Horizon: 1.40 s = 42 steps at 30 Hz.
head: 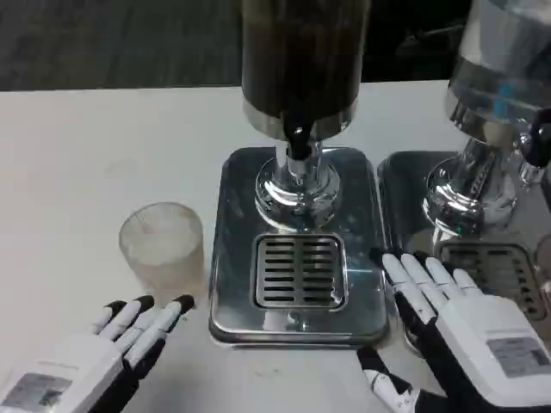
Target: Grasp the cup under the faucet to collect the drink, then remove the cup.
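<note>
Your cup stands on the bench left of the drinks dispenser, not under its tap. Both your left hand and right hand are spread and empty. A clumsy reach could topple that light cup, or place it off-centre on the drain grille and spill.

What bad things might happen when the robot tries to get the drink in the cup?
The clear cup stands on the table left of the dispenser's tray, not under the black tap. If the tap opens first, the drink would likely pour onto the drain grate.

The cup looks light, and the left hand is close below it, fingers apart. A clumsy reach might knock it over.

The right hand lies between two dispensers and might bump one.
</note>
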Motion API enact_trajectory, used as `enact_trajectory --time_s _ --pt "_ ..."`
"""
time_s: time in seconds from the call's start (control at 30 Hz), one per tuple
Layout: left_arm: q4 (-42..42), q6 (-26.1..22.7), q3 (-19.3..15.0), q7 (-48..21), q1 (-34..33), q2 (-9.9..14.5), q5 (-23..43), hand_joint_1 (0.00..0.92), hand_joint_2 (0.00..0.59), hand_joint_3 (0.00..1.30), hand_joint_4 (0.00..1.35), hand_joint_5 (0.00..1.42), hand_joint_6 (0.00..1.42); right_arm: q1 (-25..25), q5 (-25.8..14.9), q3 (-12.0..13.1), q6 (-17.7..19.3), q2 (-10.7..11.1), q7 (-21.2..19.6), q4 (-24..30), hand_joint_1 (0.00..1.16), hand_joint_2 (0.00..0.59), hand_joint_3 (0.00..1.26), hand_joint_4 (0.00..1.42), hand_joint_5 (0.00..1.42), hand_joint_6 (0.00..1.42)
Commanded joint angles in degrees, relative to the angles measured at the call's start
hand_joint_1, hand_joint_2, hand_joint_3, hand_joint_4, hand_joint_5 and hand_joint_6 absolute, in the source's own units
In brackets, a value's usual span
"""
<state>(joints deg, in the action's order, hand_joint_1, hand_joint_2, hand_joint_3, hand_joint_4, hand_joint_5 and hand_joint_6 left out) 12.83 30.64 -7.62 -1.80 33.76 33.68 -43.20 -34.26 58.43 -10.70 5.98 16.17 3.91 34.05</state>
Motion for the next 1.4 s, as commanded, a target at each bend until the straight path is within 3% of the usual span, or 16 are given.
enact_trajectory --time_s 0.03,0.5,0.67,0.8,0.9,1.13,1.4 --pt "0.53 -0.57 0.42 -0.37 -0.01 0.69 0.39 0.000 0.110 0.00 0.00 0.00 0.00 0.14 -0.84 -0.03 -0.53 -0.19 -0.42 -0.20 0.34 0.461 0.00 0.00 0.00 0.00" --pt "0.71 -0.23 0.12 1.10 0.22 -0.04 1.31 0.000 0.110 0.00 0.00 0.00 0.00 0.95 -2.43 0.01 -1.13 -0.20 -0.25 -0.34 0.34 0.461 0.00 0.00 0.00 0.00" --pt "-1.19 3.24 -1.17 4.34 0.38 0.04 3.59 0.000 0.110 0.00 0.00 0.00 0.00 0.65 -1.30 -1.19 -1.89 -1.28 -0.58 0.14 0.34 0.461 0.00 0.00 0.00 0.00" --pt "-3.46 9.35 -4.30 14.35 -0.43 -3.01 4.81 0.000 0.085 0.00 0.00 0.00 0.00 0.46 -1.02 -1.65 -2.31 -1.92 -0.78 0.10 0.34 0.461 0.00 0.00 0.00 0.00" --pt "-5.64 11.10 -4.76 16.10 -2.04 -2.95 5.80 0.000 0.080 0.00 0.00 0.00 0.00 0.28 -0.67 -2.22 -2.48 -2.32 -0.99 -0.04 0.34 0.461 0.00 0.00 0.00 0.00" --pt "-18.04 11.65 -4.01 18.03 -13.43 -3.73 10.52 0.000 0.019 0.00 0.00 0.00 0.00 0.34 -0.40 -3.71 -2.97 -2.97 -1.70 -0.65 0.34 0.461 0.00 0.00 0.00 0.00" --pt "-37.75 12.56 -0.59 18.53 -27.82 -0.67 11.42 0.066 0.000 0.00 0.00 0.03 0.06 1.23 0.37 -5.38 -3.37 -4.15 -3.35 -1.58 0.34 0.461 0.00 0.00 0.00 0.00"
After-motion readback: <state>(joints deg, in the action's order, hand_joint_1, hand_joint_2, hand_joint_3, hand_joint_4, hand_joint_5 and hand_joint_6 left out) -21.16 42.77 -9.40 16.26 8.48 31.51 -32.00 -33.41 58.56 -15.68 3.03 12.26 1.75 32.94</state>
